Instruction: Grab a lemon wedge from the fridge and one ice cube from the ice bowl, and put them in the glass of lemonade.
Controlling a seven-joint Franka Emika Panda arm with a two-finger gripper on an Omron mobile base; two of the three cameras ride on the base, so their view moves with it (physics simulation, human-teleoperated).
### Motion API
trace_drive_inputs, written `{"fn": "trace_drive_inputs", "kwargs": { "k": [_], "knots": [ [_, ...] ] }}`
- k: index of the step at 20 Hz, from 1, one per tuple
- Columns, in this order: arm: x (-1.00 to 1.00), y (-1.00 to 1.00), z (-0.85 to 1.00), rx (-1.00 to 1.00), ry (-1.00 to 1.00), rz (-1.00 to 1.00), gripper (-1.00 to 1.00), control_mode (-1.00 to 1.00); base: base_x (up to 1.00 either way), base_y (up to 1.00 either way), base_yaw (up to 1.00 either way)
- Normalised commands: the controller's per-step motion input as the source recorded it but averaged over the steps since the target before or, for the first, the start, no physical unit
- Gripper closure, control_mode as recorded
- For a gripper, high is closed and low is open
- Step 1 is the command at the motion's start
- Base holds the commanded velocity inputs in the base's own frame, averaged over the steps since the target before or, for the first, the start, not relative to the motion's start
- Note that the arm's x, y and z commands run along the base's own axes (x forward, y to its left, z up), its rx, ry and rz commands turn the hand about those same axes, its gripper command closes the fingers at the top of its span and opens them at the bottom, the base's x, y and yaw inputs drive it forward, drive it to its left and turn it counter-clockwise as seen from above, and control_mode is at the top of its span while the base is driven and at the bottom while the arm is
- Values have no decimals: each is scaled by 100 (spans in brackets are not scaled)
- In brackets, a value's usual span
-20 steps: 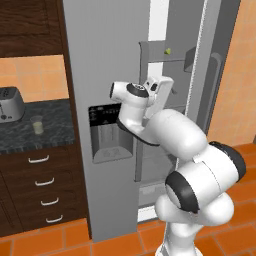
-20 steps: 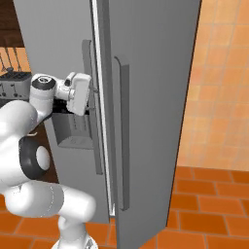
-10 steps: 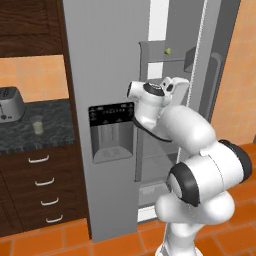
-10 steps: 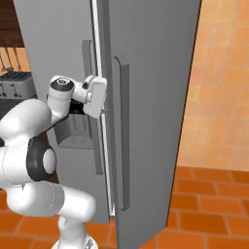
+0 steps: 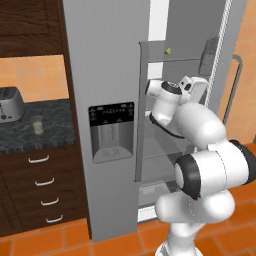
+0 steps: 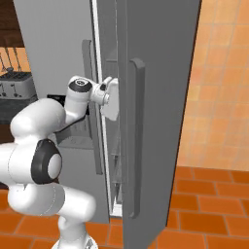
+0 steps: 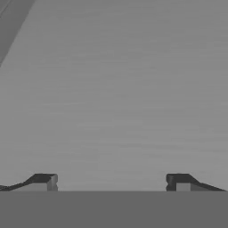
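Note:
The grey fridge (image 5: 105,60) has its dispenser door shut and its right door (image 6: 155,97) swung open. A tiny yellow-green lemon wedge (image 5: 168,50) lies on an upper shelf inside. My gripper (image 5: 200,86) is inside the opening, below and to the right of the wedge, apart from it. In the hand view the gripper (image 7: 111,182) is open, its fingertips (image 7: 44,181) wide apart before a plain grey surface, nothing between them. The glass of lemonade (image 5: 37,125) stands on the dark counter at the left. The ice bowl and ice cube are out of view.
A silver toaster (image 5: 10,104) sits on the counter (image 5: 50,132) behind the glass, above dark drawers (image 5: 40,185). The open door's long handle (image 6: 136,141) stands close to the right of my hand (image 6: 111,97). Orange tile floor lies in front.
My arm has swung right, from in front of the dispenser panel into the open fridge compartment. The right door has swung further open; the wedge and glass have not moved.

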Motion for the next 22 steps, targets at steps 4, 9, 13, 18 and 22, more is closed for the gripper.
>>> {"fn": "trace_drive_inputs", "kwargs": {
  "k": [4, 9, 13, 18, 22],
  "knots": [
    [-14, -95, -8, 0, 0, -8, -100, -100, 0, 0, 0],
    [-16, -96, -11, 0, 0, -8, -100, -100, 0, 0, 0],
    [-11, -89, -16, 0, 0, -6, -100, -100, 0, 0, 0],
    [-11, -68, -17, 0, -5, -3, -100, -100, 0, 0, 0],
    [-8, -53, -7, 0, -4, -2, -100, -100, 0, 0, 0]
  ]
}}
